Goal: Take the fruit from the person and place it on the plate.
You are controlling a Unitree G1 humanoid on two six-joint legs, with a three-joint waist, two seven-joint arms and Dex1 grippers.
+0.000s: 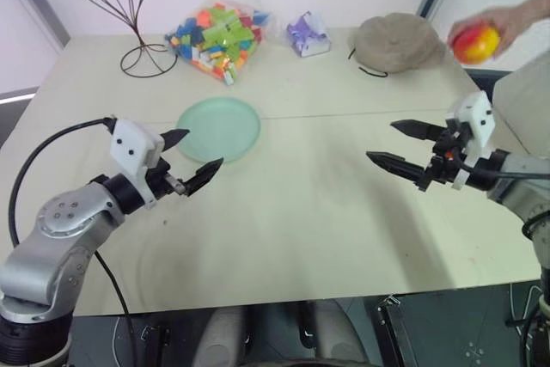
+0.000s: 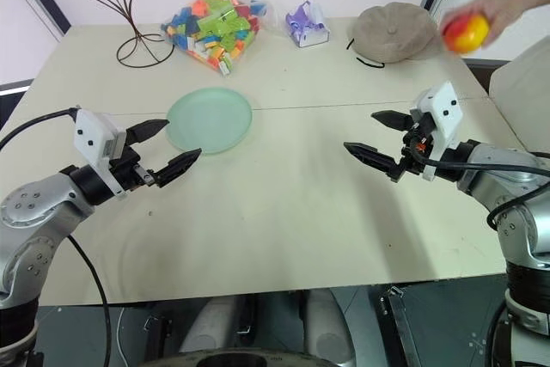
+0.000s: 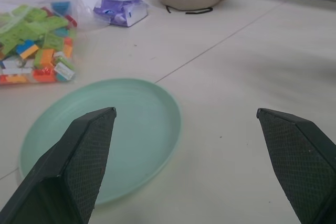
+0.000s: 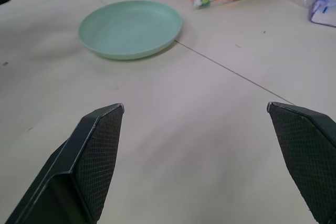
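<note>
Handover not yet made. The fruit point(image 1: 475, 43) sits in the person's hand point(image 1: 507, 25) above the tabletop's point(image 1: 309, 204) far right corner, at 1 o'clock from the right end effector point(image 1: 404, 143). Both end effectors are spread wide and empty; the left end effector point(image 1: 191, 159) hovers at the plate's point(image 1: 218, 129) 7 o'clock. Next, in my judgement: the right arm reaches up toward the fruit.

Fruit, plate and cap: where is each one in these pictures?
Fruit point(image 1: 475, 43): left eye view, on its yellow-red skin, in the person's hand.
Plate point(image 2: 209, 119): right eye view, on its bare middle.
Cap point(image 1: 398, 41): left eye view, on its crown.
</note>
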